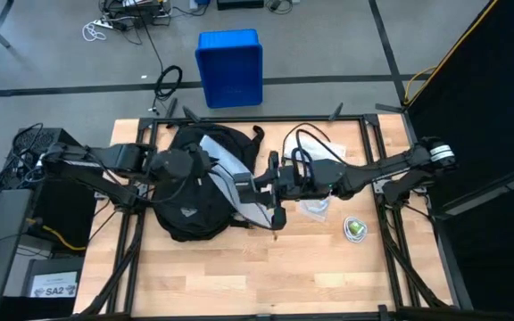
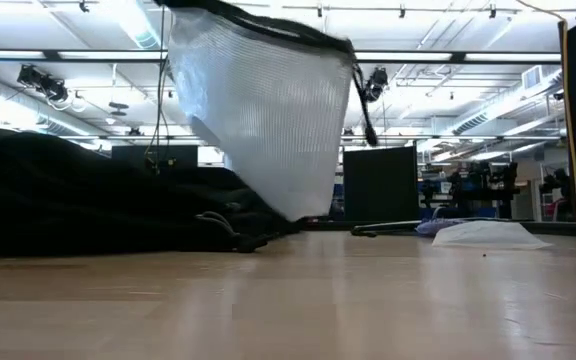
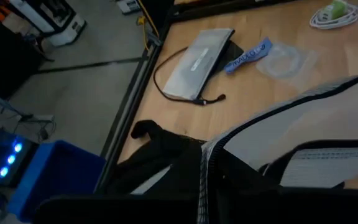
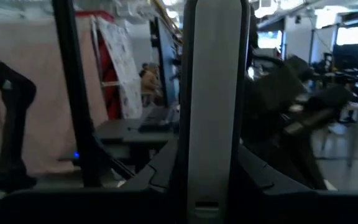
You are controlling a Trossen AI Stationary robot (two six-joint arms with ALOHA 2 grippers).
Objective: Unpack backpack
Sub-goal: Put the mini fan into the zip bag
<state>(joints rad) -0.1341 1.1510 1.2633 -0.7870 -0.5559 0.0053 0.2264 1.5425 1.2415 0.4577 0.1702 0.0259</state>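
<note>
Around: flat grey zip pouch (image 1: 315,144), clear plastic bag (image 1: 314,209), coiled white-green cable (image 1: 356,228) on wooden table (image 1: 239,276).
Right gripper (image 1: 273,192): clamped on white mesh pouch (image 1: 239,178), lifted.
Left gripper (image 1: 205,168): closed on white mesh pouch.
Backpack (image 1: 190,192): large black fabric backpack, table's left-centre, lying flat.

Two dark jointed arms w/ black cables.
</note>
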